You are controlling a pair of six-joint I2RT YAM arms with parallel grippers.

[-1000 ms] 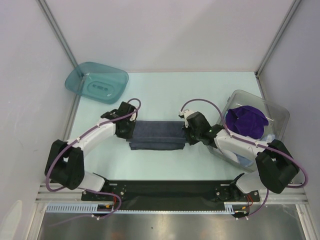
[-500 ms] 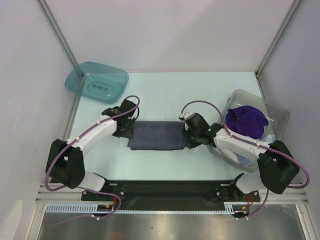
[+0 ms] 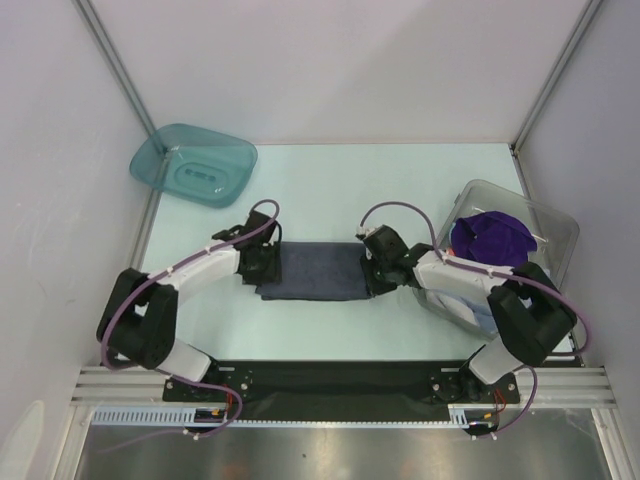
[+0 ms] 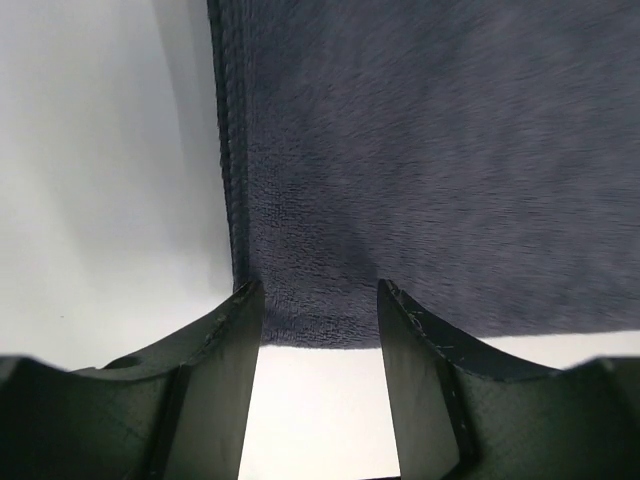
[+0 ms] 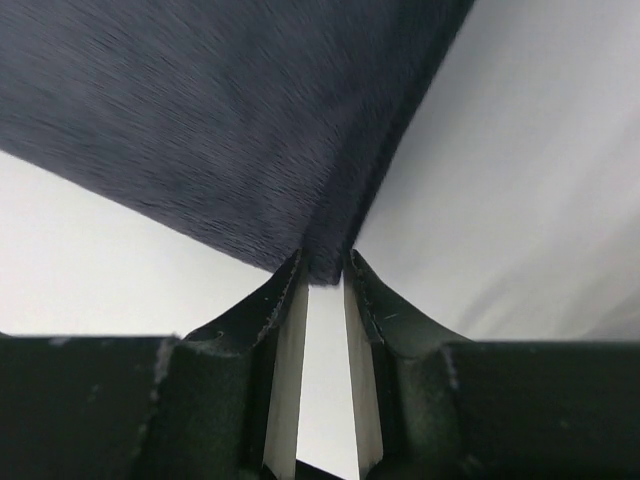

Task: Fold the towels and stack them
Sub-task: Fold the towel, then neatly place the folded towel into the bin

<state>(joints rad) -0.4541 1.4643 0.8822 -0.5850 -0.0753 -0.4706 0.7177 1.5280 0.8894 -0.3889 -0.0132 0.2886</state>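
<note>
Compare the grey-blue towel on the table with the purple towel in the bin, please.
The grey-blue towel lies flat as a neat folded rectangle; the purple towel is a crumpled heap. The grey-blue towel is on the table; the purple towel sits in the clear bin. The grey-blue towel is dark and muted, the purple towel vivid. Both are soft cloth.

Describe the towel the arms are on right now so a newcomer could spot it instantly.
On the pale table, look midway between the teal tray at the far left and the clear bin at the right. A dark grey-blue towel lies there flat, folded into a rectangle. The purple towel, the other one in plain sight, is bunched up inside the bin.
</note>
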